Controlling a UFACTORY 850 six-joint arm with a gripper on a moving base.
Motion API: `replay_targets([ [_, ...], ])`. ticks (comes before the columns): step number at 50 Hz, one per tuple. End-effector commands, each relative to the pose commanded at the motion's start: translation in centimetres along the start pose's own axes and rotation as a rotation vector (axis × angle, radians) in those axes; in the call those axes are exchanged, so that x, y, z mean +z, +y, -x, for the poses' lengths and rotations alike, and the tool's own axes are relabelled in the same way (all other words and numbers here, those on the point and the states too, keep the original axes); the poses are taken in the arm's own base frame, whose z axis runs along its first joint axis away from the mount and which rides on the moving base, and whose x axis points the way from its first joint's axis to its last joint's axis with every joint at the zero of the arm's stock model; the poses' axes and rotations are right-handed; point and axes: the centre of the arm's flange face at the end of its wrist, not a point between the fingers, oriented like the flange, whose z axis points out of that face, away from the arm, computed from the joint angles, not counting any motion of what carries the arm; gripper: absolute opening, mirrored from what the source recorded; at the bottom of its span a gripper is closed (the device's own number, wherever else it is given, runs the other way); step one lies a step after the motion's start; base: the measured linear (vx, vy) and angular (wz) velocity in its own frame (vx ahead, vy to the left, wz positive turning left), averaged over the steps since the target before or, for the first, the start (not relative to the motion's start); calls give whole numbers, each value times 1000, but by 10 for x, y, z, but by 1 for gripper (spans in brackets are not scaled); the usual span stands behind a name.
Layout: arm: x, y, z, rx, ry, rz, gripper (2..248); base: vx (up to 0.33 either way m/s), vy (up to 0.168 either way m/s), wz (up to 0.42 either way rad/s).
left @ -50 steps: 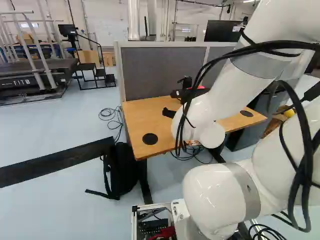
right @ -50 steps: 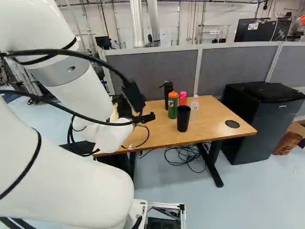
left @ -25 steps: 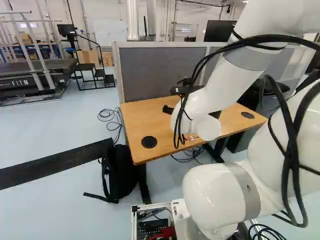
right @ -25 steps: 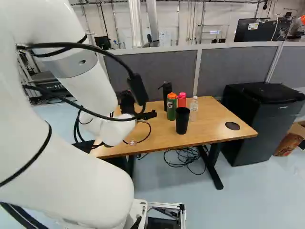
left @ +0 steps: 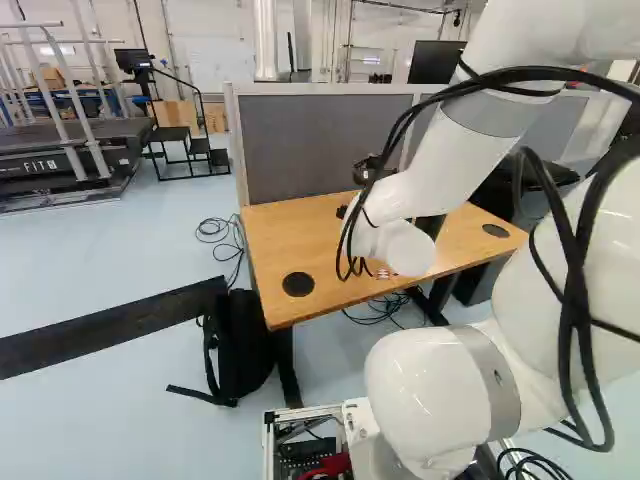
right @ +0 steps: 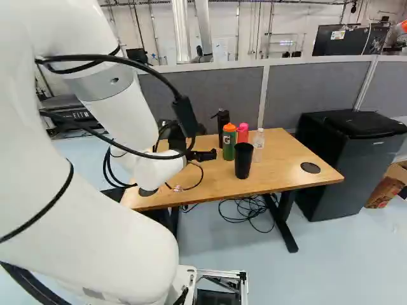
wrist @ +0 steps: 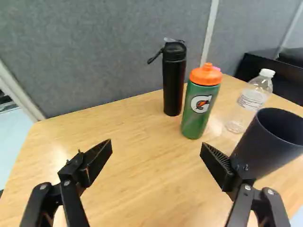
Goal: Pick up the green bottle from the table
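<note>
Four bottles (wrist: 193, 125), one cup (right: 243, 163), one table (right: 276, 171), two black tabletop discs (left: 298, 284), one backpack (left: 243, 345).

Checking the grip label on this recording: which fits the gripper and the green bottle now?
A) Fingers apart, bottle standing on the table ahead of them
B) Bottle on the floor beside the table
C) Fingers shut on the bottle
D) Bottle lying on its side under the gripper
A: in the wrist view the gripper has its fingers apart, and the green bottle stands upright on the table, ahead of them.
</note>
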Motion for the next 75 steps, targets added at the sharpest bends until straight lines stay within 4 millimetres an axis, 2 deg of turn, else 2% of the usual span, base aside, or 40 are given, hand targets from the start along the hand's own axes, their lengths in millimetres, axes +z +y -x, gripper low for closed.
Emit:
replay_targets([
  [16,25,-1,-10,75,-6,88,247,0,0,0],
  [51,92,-12,-35,108,-1,131,247,0,0,0],
  [75,138,0,-47,167,-27,208,247,0,0,0],
])
